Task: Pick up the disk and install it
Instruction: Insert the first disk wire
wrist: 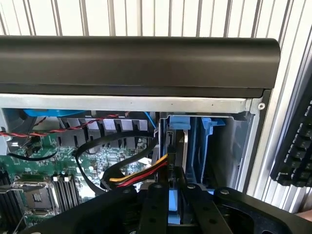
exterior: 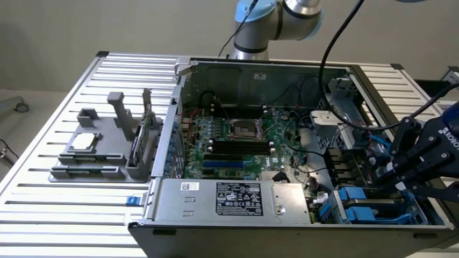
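Disk (wrist: 174,212) upright at the drive bay (wrist: 229,146) in a corner of the computer case (wrist: 146,63), blue carrier frame clenched between gripper (wrist: 174,197) jaws. Best kept square to the bay slot, pressed straight, clear of the yellow-and-red cable (wrist: 139,176) alongside.

Plain beige wall (exterior: 107,27) is running behind, soft even light falling on it. Slatted aluminium table (exterior: 72,215) is taking up most of the scene. Pale floor (exterior: 18,123) is showing at the exterior view's left, a caster wheel (exterior: 21,107) sitting on it. Black keyboard (wrist: 295,151) is lying on the slats.
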Robot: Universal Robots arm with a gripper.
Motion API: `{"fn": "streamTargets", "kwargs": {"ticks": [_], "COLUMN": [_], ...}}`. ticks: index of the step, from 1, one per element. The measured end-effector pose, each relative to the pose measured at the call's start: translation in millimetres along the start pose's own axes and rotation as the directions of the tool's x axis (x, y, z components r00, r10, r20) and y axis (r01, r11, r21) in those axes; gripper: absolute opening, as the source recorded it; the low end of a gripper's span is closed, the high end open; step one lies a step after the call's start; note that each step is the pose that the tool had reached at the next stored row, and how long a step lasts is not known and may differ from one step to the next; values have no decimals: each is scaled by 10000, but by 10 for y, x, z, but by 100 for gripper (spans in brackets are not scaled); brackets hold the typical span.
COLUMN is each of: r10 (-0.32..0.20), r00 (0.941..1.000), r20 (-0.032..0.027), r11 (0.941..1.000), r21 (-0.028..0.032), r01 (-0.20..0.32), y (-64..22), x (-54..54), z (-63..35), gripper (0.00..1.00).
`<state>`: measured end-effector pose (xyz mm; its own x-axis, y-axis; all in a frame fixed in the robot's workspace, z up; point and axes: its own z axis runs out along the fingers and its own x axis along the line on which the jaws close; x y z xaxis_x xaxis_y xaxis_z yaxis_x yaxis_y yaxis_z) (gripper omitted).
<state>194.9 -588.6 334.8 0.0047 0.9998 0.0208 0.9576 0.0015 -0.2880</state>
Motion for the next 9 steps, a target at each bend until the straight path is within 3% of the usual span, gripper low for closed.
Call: {"fn": "streamTargets", "kwargs": {"ticks": [5,9], "r10": [95,153], "r00": [9999,9997], "r20": [68,165], "r11": [10000,9999], "r21": [-2,-4], "r01": [-95,-153], "y": [18,45], "x": [30,45], "z": [8,8], "gripper": [17,17]}}
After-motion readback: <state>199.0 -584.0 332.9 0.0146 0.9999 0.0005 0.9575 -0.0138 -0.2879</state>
